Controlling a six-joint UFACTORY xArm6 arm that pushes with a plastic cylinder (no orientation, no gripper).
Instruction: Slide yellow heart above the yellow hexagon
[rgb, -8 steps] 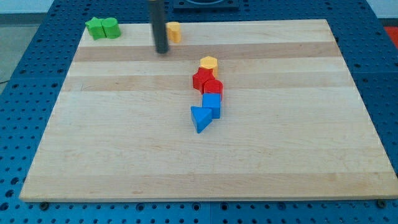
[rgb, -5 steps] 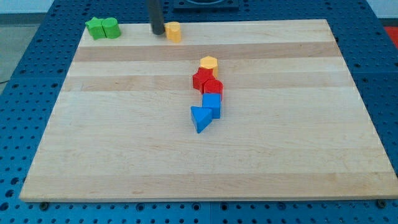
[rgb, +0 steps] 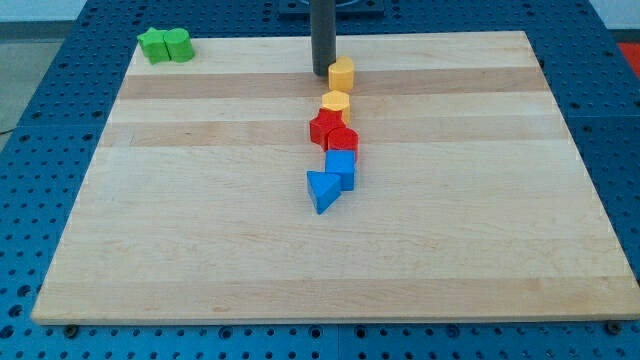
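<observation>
You see one wooden worktop (rgb: 200, 230) lying on a blue perforated base (rgb: 30, 150). The arm carries no hand, so no hand state can be reported; it ends in a dark rod that enters from the view's top edge.

My tip (rgb: 322, 73) rests near the worktop's top edge, slightly right of centre. It stands just beside the yellow heart (rgb: 342, 73), on the heart's left side. You cannot tell from this view whether the two touch.

The yellow heart sits directly above the yellow hexagon (rgb: 335, 102) in the view. The two are very close; a narrow strip of wood appears between them.

Below the hexagon, a chain of blocks runs down the view:
- A red block (rgb: 322, 126) touches the hexagon's lower edge. Its shape is unclear.
- A second red block (rgb: 343, 141) sits against it, to its lower right.
- A blue cube (rgb: 342, 166) follows directly below the second red block, touching it.
- A blue triangle (rgb: 322, 190) lies at the cube's lower left, touching it, with one corner pointing to the view's bottom.

Two green blocks occupy the worktop's top left corner, well apart from everything else. The left green block (rgb: 153, 45) looks star-like. The right green block (rgb: 179, 45) has a rounded top. They touch each other side by side.
</observation>
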